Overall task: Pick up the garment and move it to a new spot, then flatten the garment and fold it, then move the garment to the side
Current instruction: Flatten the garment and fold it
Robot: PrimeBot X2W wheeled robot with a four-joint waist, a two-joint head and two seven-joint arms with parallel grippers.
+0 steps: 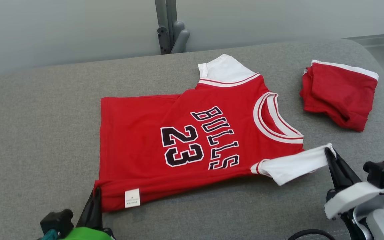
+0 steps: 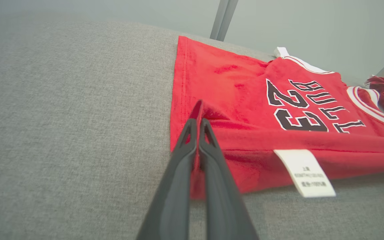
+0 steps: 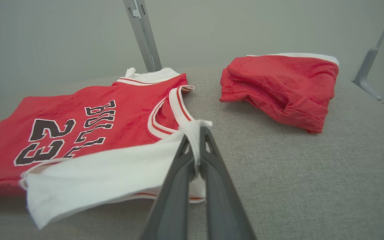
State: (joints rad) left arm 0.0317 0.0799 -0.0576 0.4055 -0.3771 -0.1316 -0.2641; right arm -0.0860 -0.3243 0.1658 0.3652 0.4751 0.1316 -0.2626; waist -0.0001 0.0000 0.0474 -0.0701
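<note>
The garment (image 1: 192, 140) is a red "BULLS 23" jersey with white sleeves, spread face up on the grey padded table (image 1: 38, 126), collar toward the right. My left gripper (image 1: 96, 190) is shut on the garment's near hem corner, lifting a small red peak (image 2: 198, 106). My right gripper (image 1: 328, 151) is shut on the end of the near white sleeve (image 1: 295, 165), held a little off the table. In the right wrist view the sleeve (image 3: 105, 176) stretches left from my gripper (image 3: 197, 128). A white care label (image 2: 303, 171) lies on the folded-over near edge.
A folded red piece with a white band (image 1: 340, 93) lies at the table's far right, also seen as red folded cloth (image 3: 282, 88). A grey metal post (image 1: 168, 26) stands behind the table's far edge. Bare grey padding spreads to the left.
</note>
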